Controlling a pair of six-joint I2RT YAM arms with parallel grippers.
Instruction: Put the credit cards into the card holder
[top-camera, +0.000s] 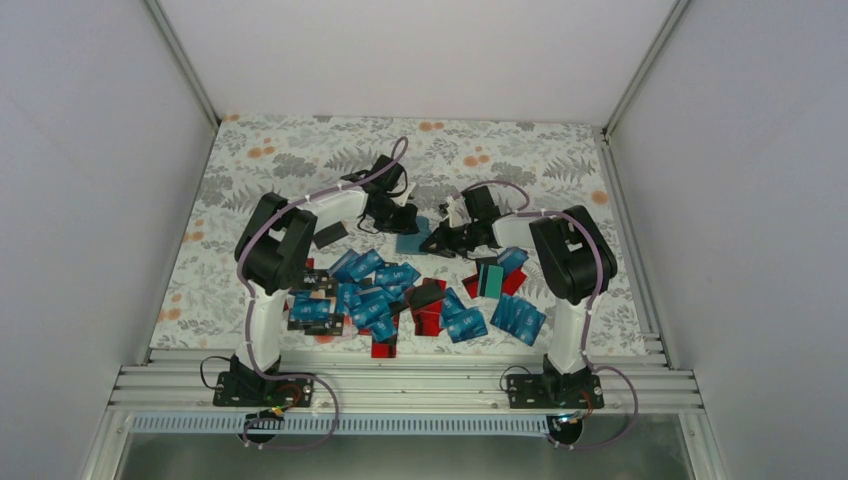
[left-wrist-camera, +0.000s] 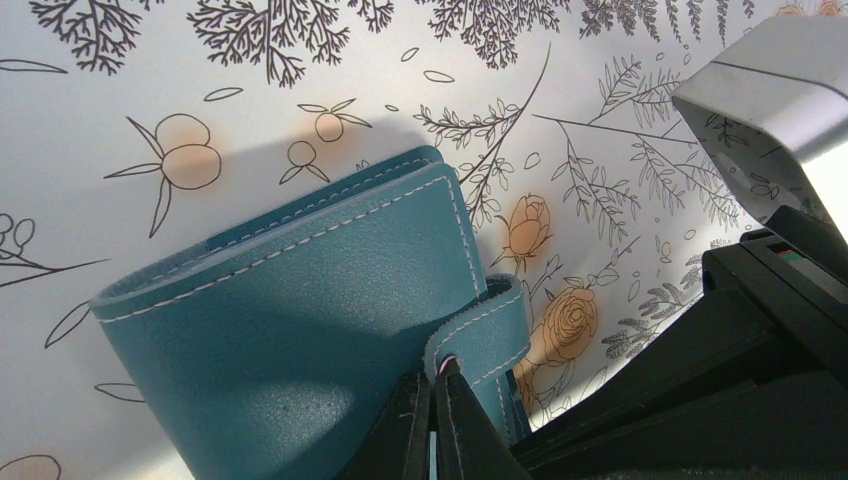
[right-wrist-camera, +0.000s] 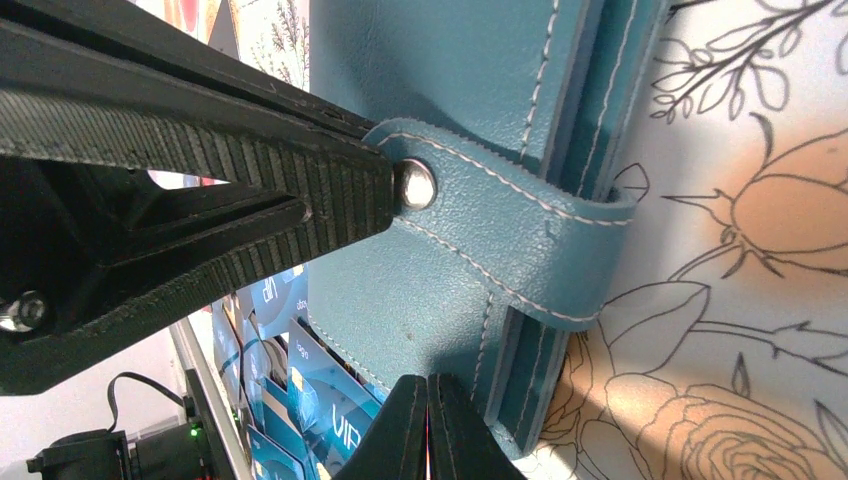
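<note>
Top view, card holder: the teal card holder (top-camera: 411, 240) lies on the floral bench (top-camera: 500, 150) beyond the heap of cards, between both claws; its long axis cannot be told here.
Top view, credit cards: the credit cards (top-camera: 380, 300), mostly blue with some red and black, are scattered over the near half of the bench; the print is too small to read.
Top view, claws: the left claw (top-camera: 402, 220) and right claw (top-camera: 434, 243) both reach the card holder.
Left wrist view, card holder: the stitched long edge rises from lower left to upper right; the strap tab (left-wrist-camera: 485, 325) wraps over its right-hand edge.
Left wrist view, left claw: the left claw (left-wrist-camera: 433, 400) has its fingers together, nipping the tip of the strap tab.
Right wrist view, card holder: its edges run top to bottom; the strap tab crosses them, with the metal snap (right-wrist-camera: 416, 184) facing the camera.
Right wrist view, left claw: its ridged fingers are clamped on the strap tab just beside the snap.
Right wrist view, right claw: the right claw (right-wrist-camera: 428, 395) has its fingers pressed together against the card holder's face, holding nothing visible.
Right wrist view, writing: "VIP" shows on one blue card.
</note>
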